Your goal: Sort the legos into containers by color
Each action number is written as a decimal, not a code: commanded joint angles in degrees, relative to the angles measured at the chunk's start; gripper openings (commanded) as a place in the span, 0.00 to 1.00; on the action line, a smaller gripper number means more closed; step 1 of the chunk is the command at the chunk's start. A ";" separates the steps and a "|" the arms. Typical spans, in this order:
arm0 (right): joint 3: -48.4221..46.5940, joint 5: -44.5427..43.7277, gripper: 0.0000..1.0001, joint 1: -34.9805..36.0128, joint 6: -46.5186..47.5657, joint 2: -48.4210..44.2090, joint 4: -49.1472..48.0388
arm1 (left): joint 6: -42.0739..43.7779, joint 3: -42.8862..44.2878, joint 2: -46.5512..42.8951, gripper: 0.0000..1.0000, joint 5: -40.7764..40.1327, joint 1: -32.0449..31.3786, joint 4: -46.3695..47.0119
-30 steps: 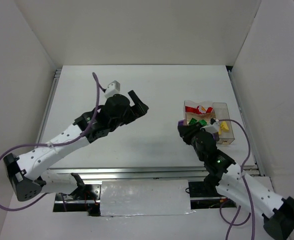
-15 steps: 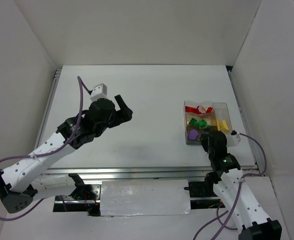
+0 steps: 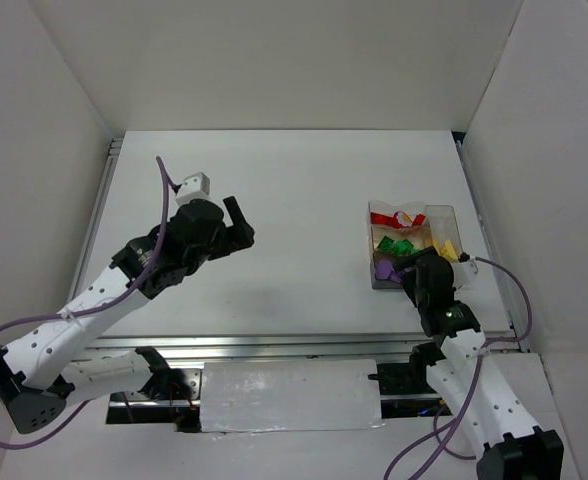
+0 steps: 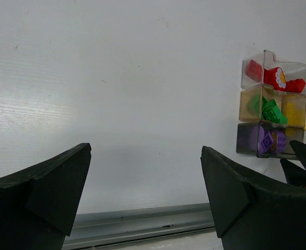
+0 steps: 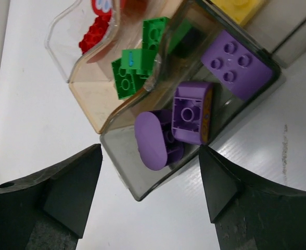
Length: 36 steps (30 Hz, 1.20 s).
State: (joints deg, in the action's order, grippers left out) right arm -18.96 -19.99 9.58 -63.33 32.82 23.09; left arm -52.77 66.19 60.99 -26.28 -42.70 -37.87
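The right gripper (image 5: 150, 153) hovers spread above purple legos (image 5: 189, 112) in the containers (image 5: 116, 143); the left gripper (image 4: 145, 150), well apart, is spread.

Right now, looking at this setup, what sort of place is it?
Probably a robot test bench in a lab: a bare white table boxed in by plain white walls, a left arm and right arm bolted at its edge, and clear bins of toy bricks.

Fingers (image 4: 43, 192) spread wide; containers (image 4: 245, 107) at right hold red, green, purple legos (image 4: 270, 111).
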 commanded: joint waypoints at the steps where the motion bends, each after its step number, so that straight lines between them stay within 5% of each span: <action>1: -5.11 0.56 0.82 -0.44 4.16 0.41 -2.88 | 2.32 0.25 -1.75 1.00 -0.08 0.95 -0.45; 4: -9.33 6.78 1.00 -0.36 14.58 -1.00 -2.70 | 3.55 1.39 -3.15 0.99 -2.63 1.04 -2.99; 14: -35.51 15.77 0.99 4.04 37.39 -4.95 19.61 | 10.14 4.21 -6.05 1.00 -13.70 1.04 -14.77; 23: -62.57 10.58 1.00 6.85 44.69 -9.79 44.72 | 10.67 1.22 -19.83 1.00 -28.91 1.04 -21.81; 36: -66.57 6.81 1.00 9.05 41.62 -20.42 53.11 | 11.73 3.59 -40.07 0.99 -26.89 1.04 -29.18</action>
State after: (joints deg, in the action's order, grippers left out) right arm -86.85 -11.75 18.22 -21.58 12.82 73.87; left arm -42.00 67.68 22.22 -52.45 -41.80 -63.64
